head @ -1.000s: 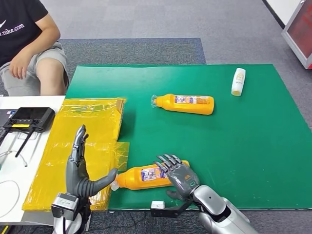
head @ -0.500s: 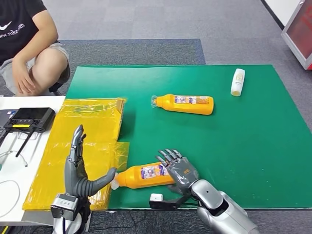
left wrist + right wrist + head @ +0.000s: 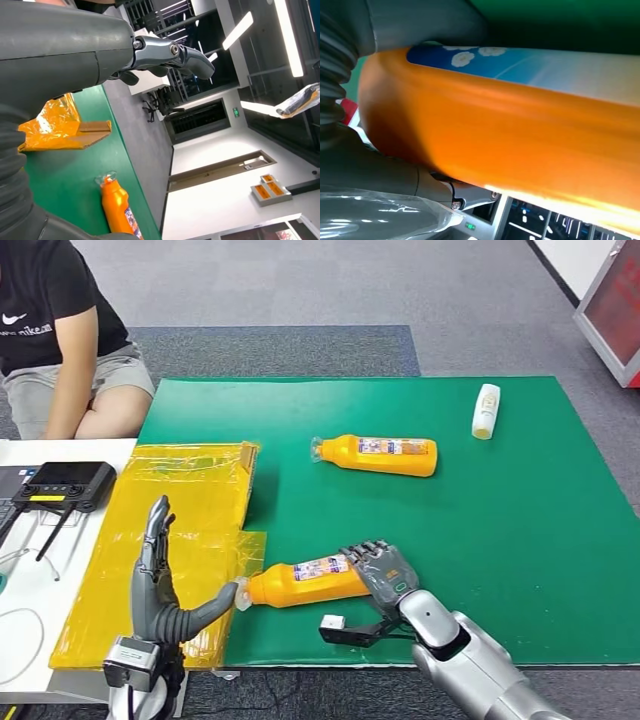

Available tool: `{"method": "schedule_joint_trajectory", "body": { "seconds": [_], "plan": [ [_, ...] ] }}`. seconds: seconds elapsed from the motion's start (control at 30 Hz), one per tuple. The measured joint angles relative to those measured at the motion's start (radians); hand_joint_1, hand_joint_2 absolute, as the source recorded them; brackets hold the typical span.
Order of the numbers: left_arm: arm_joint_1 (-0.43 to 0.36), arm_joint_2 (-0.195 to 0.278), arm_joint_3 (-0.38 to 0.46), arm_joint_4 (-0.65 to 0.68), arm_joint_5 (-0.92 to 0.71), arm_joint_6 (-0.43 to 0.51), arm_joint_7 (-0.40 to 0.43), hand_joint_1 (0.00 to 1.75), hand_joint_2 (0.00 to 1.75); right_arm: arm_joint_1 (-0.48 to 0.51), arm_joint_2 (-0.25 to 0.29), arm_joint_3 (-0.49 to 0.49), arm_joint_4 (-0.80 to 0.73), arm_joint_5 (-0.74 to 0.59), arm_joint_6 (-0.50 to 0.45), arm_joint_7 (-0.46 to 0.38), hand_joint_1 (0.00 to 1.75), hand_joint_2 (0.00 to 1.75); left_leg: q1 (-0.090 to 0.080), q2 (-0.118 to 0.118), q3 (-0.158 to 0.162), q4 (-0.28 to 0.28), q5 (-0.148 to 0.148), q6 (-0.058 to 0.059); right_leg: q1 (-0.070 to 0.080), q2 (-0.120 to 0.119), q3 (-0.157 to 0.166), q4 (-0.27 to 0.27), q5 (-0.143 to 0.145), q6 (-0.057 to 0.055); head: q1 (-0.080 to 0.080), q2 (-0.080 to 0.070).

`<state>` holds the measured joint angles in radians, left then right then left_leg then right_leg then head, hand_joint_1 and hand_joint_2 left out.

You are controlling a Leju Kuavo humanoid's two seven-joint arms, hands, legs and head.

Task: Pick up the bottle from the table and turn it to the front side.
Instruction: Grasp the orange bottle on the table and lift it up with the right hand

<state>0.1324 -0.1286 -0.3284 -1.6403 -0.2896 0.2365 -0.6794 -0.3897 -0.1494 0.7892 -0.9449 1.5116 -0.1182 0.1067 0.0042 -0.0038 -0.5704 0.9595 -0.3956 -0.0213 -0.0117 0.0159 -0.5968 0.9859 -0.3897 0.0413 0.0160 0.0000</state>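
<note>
Near front edge of green mat [image 3: 528, 570]: orange bottle [image 3: 302, 582] on its side, label print too small to read, base gripped by right hand [image 3: 385, 575]. Left hand [image 3: 162, 590] empty, fingers spread, thumb tip at bottle cap. Second orange bottle [image 3: 377, 454] mid-mat. Person's shirt [image 3: 45, 300] reads "nike.com".
</note>
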Motion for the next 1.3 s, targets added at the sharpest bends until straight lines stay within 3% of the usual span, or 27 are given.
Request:
{"method": "schedule_joint_trajectory", "body": {
  "seconds": [0.37,0.53,0.7,0.8,0.97,1.3],
  "plan": [
    [-0.004,0.001,0.004,0.0,0.007,0.0,0.0,0.0,1.75,-0.012,0.001,-0.007,0.037,0.01,-0.016,-0.002,1.75,1.75,0.0,0.0,0.005,0.0,-0.001,0.002,0.0,0.0,0.002,-0.004,-0.001,0.001,0.0,0.0],
    [-0.005,0.002,0.006,0.0,0.008,-0.001,-0.001,0.0,1.75,0.009,0.01,-0.025,0.045,0.008,-0.085,-0.028,1.75,1.75,0.0,0.0,0.005,0.0,-0.001,0.003,0.0,0.0,0.006,-0.005,-0.001,0.003,0.0,0.0],
    [-0.005,0.002,0.007,0.0,0.013,-0.006,-0.002,0.0,1.75,0.096,0.035,-0.088,-0.01,-0.12,-0.252,-0.106,1.75,1.75,0.0,0.0,0.002,0.0,0.0,0.004,0.0,0.0,0.007,-0.005,0.0,0.004,0.0,0.0],
    [-0.006,0.001,0.007,0.0,0.017,-0.006,-0.002,0.0,1.75,0.177,0.051,-0.134,-0.083,-0.216,-0.304,-0.168,1.75,1.75,0.0,-0.001,-0.004,0.0,-0.001,0.003,0.0,0.0,0.001,-0.005,0.0,0.004,0.0,0.0],
    [-0.007,-0.001,0.007,0.0,0.018,-0.004,-0.002,0.0,1.75,0.264,0.077,-0.195,-0.183,-0.302,-0.326,-0.224,1.75,1.75,0.0,-0.001,-0.014,0.0,-0.001,0.003,0.0,0.0,-0.008,-0.005,0.0,0.003,0.0,0.0],
    [-0.008,-0.002,0.005,0.0,0.016,0.012,-0.007,0.0,1.75,0.329,0.111,-0.259,-0.27,-0.392,-0.354,-0.269,1.75,1.75,0.0,0.0,-0.017,0.0,-0.001,0.003,0.0,0.0,-0.011,-0.005,-0.001,0.004,0.0,0.0]
  ]
}}
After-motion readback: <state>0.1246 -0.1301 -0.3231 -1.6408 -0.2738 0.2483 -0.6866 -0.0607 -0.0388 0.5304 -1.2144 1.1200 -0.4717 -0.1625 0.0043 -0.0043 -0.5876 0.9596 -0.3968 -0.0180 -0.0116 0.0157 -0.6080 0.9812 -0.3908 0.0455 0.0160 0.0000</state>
